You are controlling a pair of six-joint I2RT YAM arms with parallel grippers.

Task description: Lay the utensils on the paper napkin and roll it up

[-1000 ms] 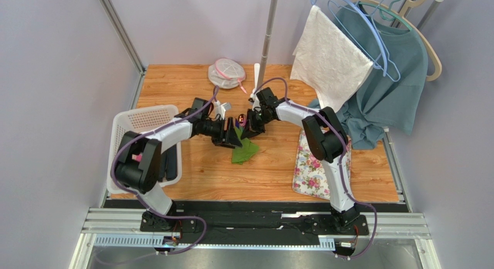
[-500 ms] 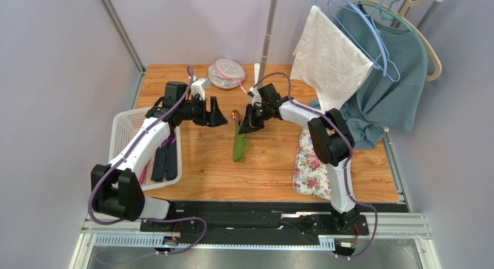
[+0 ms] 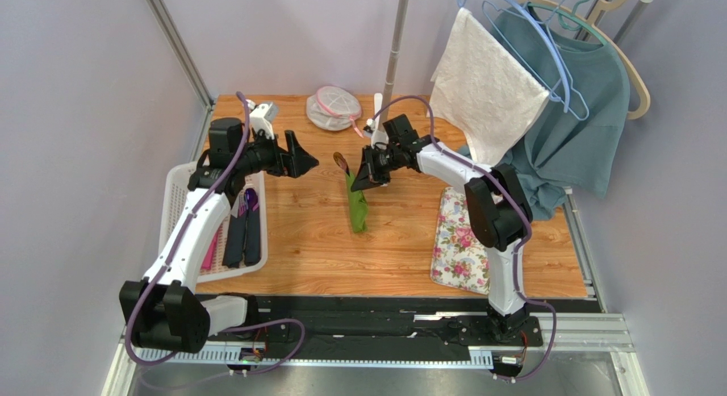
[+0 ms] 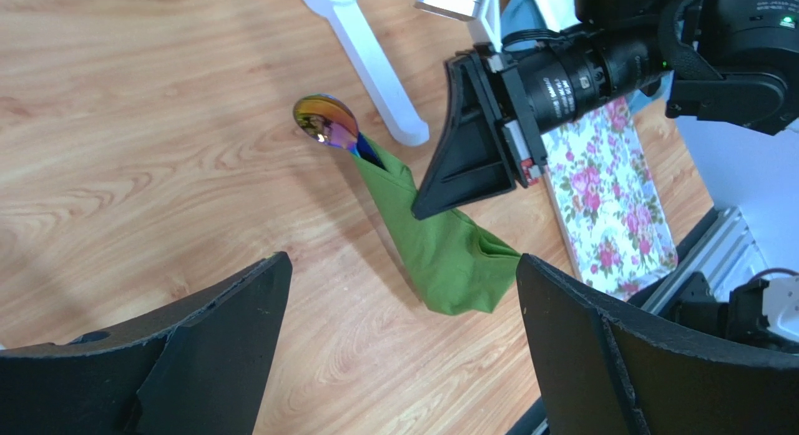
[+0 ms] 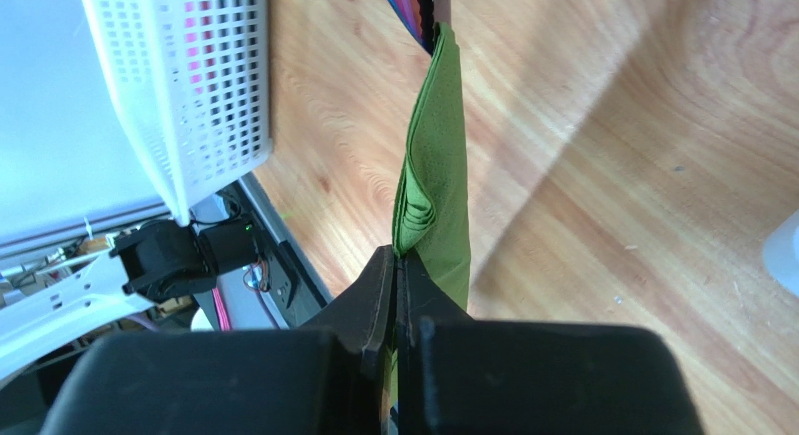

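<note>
Rolled paper napkin (image 3: 357, 210), utensils (image 4: 324, 121) protruding, clamped in closed right gripper (image 3: 359, 182); left gripper (image 3: 305, 155) spread wide, empty. Hold clamp firm; lower flat to avoid unrolling

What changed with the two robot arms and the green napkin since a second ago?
The left gripper let go of the paper napkin, opened wide and swung back toward the white basket. The napkin now hangs as a narrow roll with a utensil head sticking out. The right gripper stayed shut on the napkin's far end.
</note>
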